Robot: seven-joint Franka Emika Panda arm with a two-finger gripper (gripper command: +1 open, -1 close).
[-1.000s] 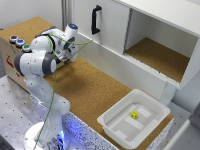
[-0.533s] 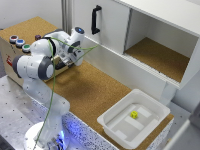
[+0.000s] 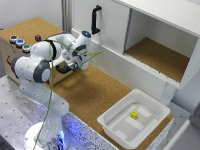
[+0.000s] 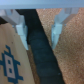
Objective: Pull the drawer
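Observation:
The wooden box with coloured buttons stands at the exterior view's left. Its small plywood drawer is mostly hidden behind my arm. In the wrist view, the drawer's light plywood front bears a blue mark. The short black handle runs between my two pale fingers. My gripper is closed around the handle, one finger on each side. In the exterior view the gripper sits at the box's front, over the cork table.
A large white cabinet with a tall black handle stands behind, with an open cork-floored compartment. A white plastic tray holding a small yellow object sits on the exterior view's right. A green cable hangs beside the arm.
My gripper and forearm have moved away from the box, toward the exterior view's right and front, still at the drawer's handle. The drawer appears to have come out with it.

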